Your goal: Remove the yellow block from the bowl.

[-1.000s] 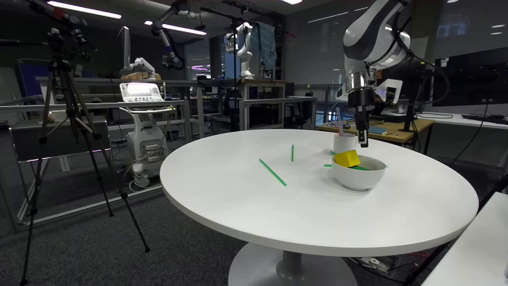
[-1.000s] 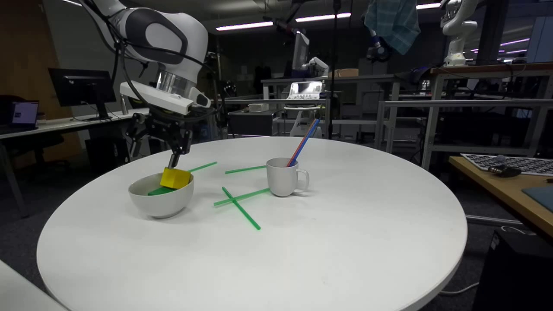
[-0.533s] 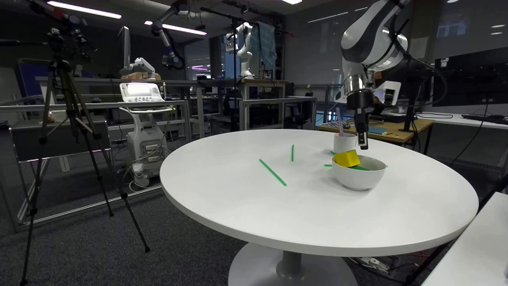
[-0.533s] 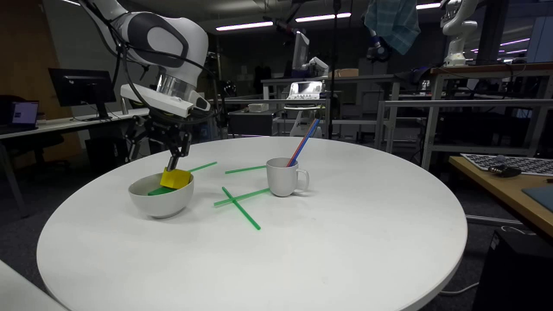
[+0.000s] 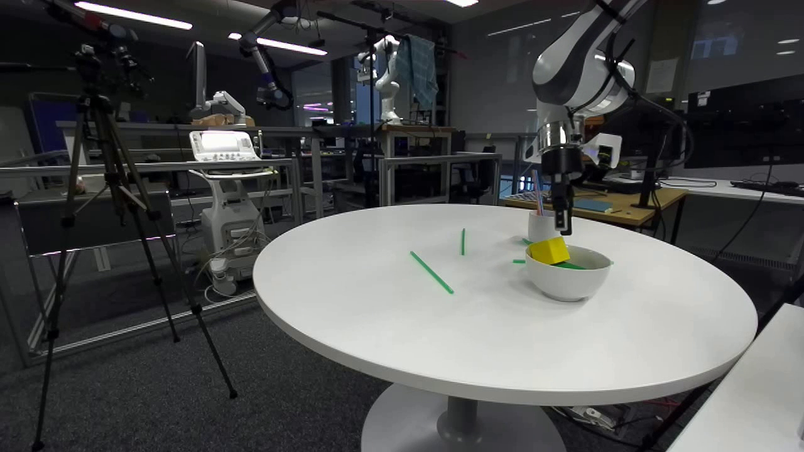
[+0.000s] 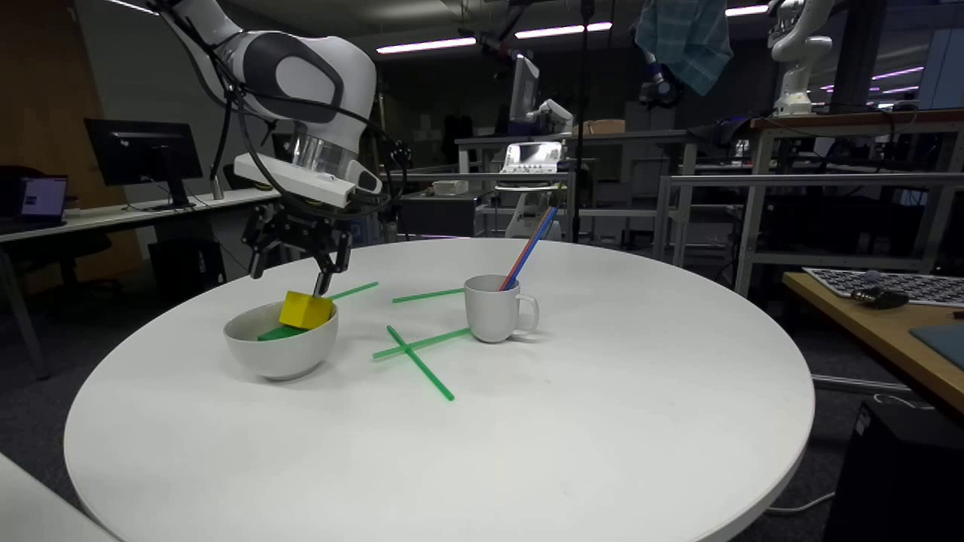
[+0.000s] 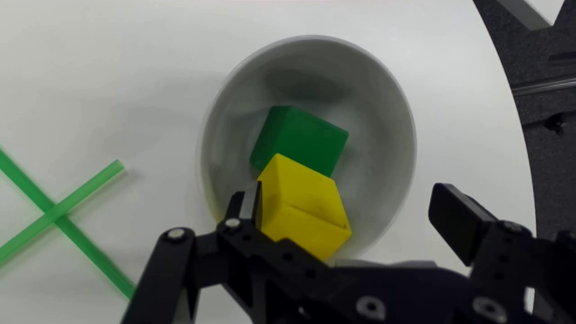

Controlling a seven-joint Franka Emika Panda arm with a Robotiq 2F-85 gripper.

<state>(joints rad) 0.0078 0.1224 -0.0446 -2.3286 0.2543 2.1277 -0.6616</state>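
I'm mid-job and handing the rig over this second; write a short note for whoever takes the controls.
Gripper: open, holding nothing, above the bowl; one jaw at the yellow block's edge in the wrist view, contact unclear.
Yellow block: in the bowl, tilted, overlapping the green block in that view.
Done: gripper over the bowl; no grasp yet.
Left: probably straddle the yellow block, close, lift, set it outside.

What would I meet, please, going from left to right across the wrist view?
Two crossed thin green sticks → smooth round white bowl, with bright yellow cube-like block and dark green block inside → dark grey floor.
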